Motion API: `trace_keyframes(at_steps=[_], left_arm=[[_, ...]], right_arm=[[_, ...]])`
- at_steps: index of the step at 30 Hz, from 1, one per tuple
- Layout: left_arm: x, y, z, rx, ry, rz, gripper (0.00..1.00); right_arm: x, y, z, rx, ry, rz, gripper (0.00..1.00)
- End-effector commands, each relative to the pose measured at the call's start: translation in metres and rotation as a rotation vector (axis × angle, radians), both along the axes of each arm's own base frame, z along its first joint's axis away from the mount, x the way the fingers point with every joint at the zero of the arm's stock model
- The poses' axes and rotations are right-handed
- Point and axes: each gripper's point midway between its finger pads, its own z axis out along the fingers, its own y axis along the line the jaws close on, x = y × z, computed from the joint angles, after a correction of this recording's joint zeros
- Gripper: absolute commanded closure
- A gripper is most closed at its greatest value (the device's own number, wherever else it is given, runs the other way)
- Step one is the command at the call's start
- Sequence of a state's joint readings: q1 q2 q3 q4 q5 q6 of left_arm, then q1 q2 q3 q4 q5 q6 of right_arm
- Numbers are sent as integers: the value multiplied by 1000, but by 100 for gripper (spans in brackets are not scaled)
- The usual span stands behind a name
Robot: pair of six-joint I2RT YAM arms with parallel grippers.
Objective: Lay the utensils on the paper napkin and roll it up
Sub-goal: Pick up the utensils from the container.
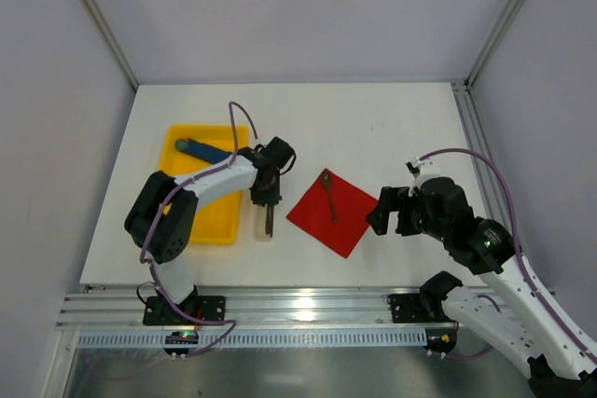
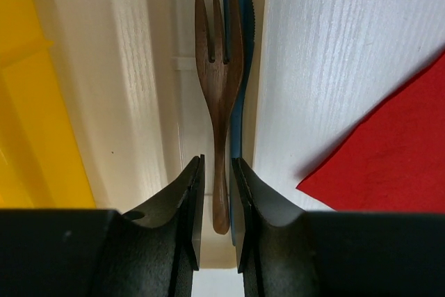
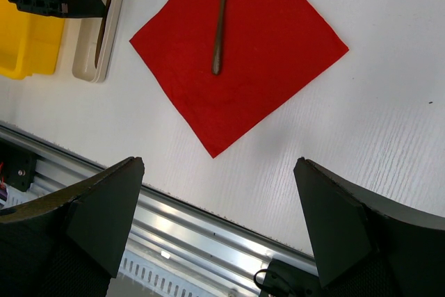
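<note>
Left claw [image 1: 267,200] of mine points down into a narrow cream tray [image 1: 258,232], which lies just beside the right wall of the yellow tray [image 1: 187,216]. Farther left, inside that yellow tray, a blue stick [image 1: 203,149] with a teal end lies aslant near the far wall.

Seen from my left wrist, this claw [image 2: 219,165] has its jaws drawn in close, one on each side of the handle of a wooden fork [image 2: 219,67]. The fork lies flat along the cream tray [image 2: 160,102] with its tines pointing away from me. It lies partly over a blue serrated blade [image 2: 245,46] that shows along its right edge. A thin strip of cream shows between my left pad [image 2: 197,199] and the handle, so I cannot tell whether I am pinching the fork or only straddling it.

Right of the cream tray and apart from it, the napkin [image 1: 345,221] lies flat and unrolled on the white table [image 1: 401,128], a red square turned like a diamond. One slim brown utensil [image 1: 329,198] rests on it, running from the far corner toward the middle, with its wider end at that corner.

My right claw [image 1: 392,214] hovers near the napkin's right corner, jaws spread wide with nothing between them. In its own view [image 3: 217,165] the napkin [image 3: 264,60] and utensil [image 3: 221,26] lie ahead of the fingers, untouched.
</note>
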State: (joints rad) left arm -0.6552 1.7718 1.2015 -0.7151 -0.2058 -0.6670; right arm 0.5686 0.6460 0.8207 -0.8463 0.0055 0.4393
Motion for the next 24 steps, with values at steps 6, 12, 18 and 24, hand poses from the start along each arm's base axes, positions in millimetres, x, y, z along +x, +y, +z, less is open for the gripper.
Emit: trace_keyframes(at_steps=[6,12,18,24], left_arm=[[3,0,-19,11,23,-3,76],[2,2,-21,24,25,-8,78],[1,4,-22,26,27,-9,82],[6,10,-10,61,-9,-15,95]], right_arm=[[3,1,13,13,-49,8,0],[3,0,16,17,-59,6,0],[3,1,14,17,-54,6,0],[3,1,13,15,-50,6,0]])
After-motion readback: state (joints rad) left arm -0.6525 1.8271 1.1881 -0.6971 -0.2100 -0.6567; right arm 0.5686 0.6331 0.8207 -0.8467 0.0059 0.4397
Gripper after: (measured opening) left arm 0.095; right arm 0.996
